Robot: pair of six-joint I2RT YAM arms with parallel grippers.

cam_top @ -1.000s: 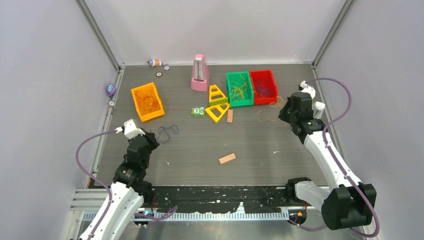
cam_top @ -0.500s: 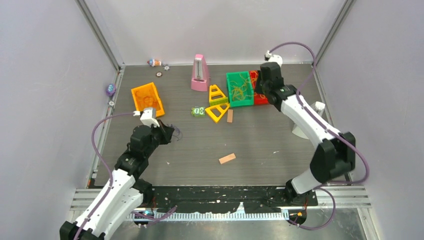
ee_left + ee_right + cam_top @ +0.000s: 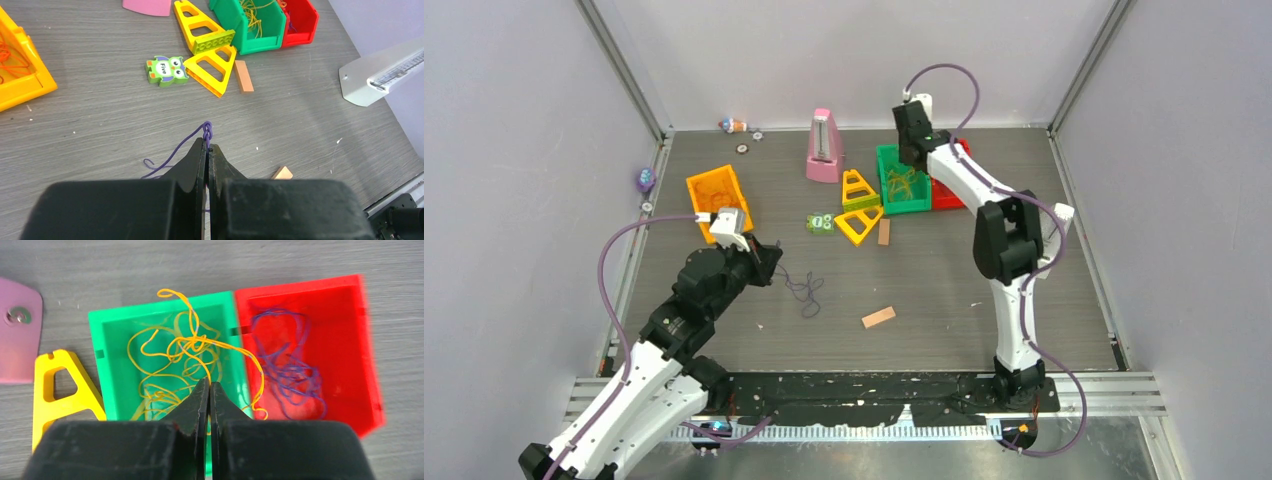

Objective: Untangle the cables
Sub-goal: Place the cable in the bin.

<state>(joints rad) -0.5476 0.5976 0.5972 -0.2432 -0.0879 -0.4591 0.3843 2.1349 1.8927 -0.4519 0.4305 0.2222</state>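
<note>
Left fingers (image 3: 197, 162) are pressed tight together, and right at their tips they're pinching a purple cable (image 3: 206, 131). There's a small knot sitting just past the pinch, and the rest trails down onto the desk (image 3: 100, 115) beneath.

Over to the right fingers (image 3: 197, 402): clamped too, hanging above the green bin (image 3: 112, 375), with a yellow cable (image 3: 185, 342) looping up out of the pile and, it seems, running into their grip. One stretch of that strand droops across the wall towards the red bin (image 3: 362, 340), where more purple cables (image 3: 285, 367) lie.

The danger from here? Pull the purple one hard and that knot could cinch tighter, or the thin strand could slip free. On the right, a lift may drag the whole yellow heap out with it, snagging on the bin wall.
</note>
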